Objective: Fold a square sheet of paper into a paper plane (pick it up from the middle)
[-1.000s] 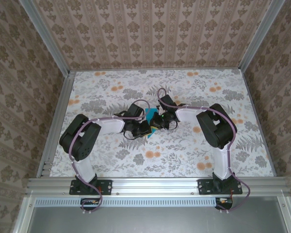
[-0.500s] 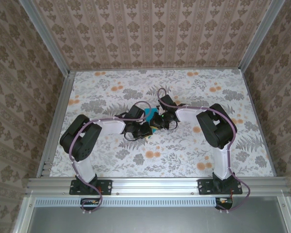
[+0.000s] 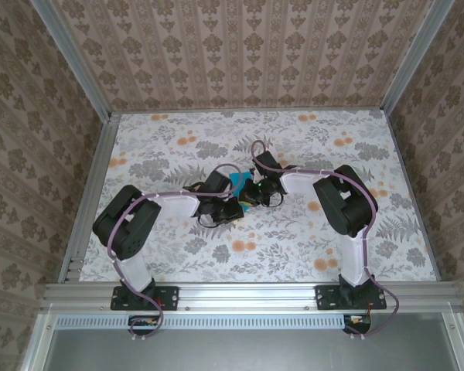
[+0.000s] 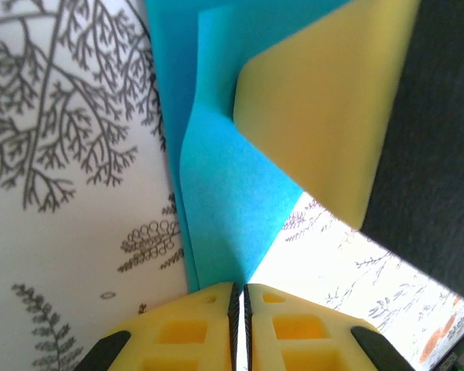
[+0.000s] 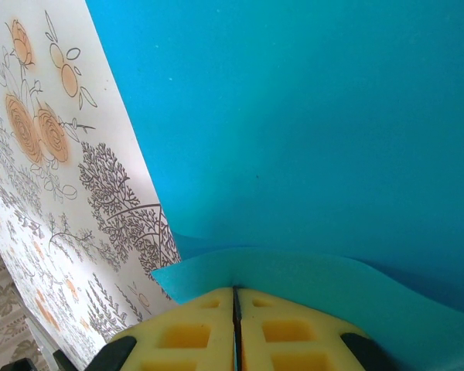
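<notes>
Near the middle of the white floral-patterned counter [image 3: 294,247], the two arms reach inward and meet at the thin turquoise-blue sheet of paper [image 3: 237,182], which is held between them and partly hidden by the wrists. In the left wrist view, the left gripper [image 4: 238,290] has its yellow fingers slightly apart at a lower tip of the sheet. The sheet rises from there in a soft bend, and a yellow finger pad [image 4: 317,116] of the other arm lies against it higher up. In the right wrist view, the right gripper [image 5: 234,292] is clamped on a curled edge of the same sheet, with the counter visible beside it.
</notes>
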